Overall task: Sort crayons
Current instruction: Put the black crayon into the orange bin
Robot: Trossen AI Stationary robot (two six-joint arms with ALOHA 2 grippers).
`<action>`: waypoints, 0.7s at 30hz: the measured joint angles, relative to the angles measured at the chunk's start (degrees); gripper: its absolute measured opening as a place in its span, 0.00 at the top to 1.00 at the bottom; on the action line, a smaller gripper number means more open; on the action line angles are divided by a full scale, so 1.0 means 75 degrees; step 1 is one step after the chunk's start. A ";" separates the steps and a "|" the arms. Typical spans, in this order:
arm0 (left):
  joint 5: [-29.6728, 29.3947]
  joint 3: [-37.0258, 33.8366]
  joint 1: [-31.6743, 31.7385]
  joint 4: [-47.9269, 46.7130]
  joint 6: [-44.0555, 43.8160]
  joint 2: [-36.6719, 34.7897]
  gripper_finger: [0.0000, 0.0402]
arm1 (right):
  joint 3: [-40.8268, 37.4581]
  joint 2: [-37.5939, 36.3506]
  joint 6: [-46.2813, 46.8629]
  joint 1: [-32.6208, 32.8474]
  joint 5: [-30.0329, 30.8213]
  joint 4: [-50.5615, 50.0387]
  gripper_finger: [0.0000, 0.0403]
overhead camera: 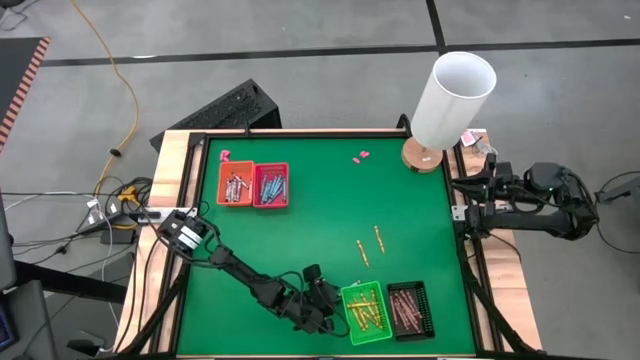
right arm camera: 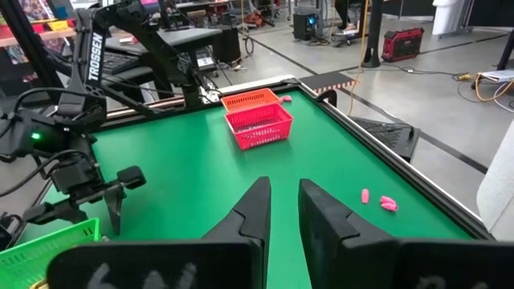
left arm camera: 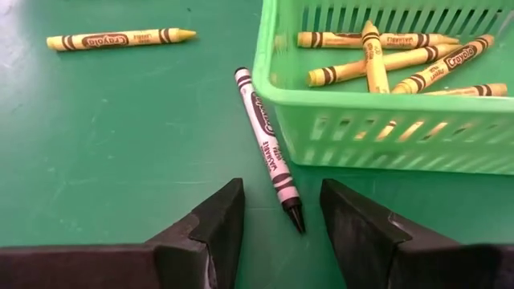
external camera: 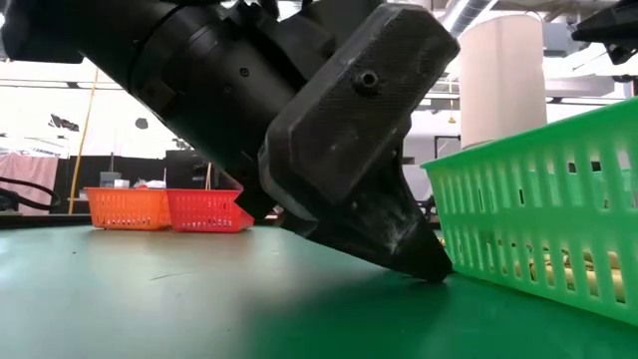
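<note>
Left gripper [left arm camera: 281, 233] hung open, empty, straddling the grey crayon [left arm camera: 267, 148] at lower centre — light, stiff, roll-prone, best pinched mid-barrel.

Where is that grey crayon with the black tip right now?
In the left wrist view the grey crayon lies flat on the green table, against the green basket of yellow crayons, its dark tip between the open left gripper's fingers.

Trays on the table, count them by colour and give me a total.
Orange tray: 1
Red tray: 1
Green tray: 1
Black tray: 1
Total: 4 trays
</note>
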 joint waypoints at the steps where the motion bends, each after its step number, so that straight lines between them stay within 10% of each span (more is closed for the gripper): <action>1: 0.0058 0.0012 0.0010 -0.0111 -0.0053 0.0000 0.61 | 0.0000 0.0000 -0.0003 0.0000 0.0000 -0.0015 0.83; 15: 0.0195 0.0009 0.0153 -0.0770 -0.1092 -0.0003 0.97 | 0.0000 0.0000 -0.0003 0.0000 0.0000 -0.0007 0.83; 21: 0.0198 0.0003 0.0153 -0.0772 -0.1082 -0.0003 0.97 | 0.0000 0.0000 -0.0003 0.0003 0.0000 -0.0007 0.83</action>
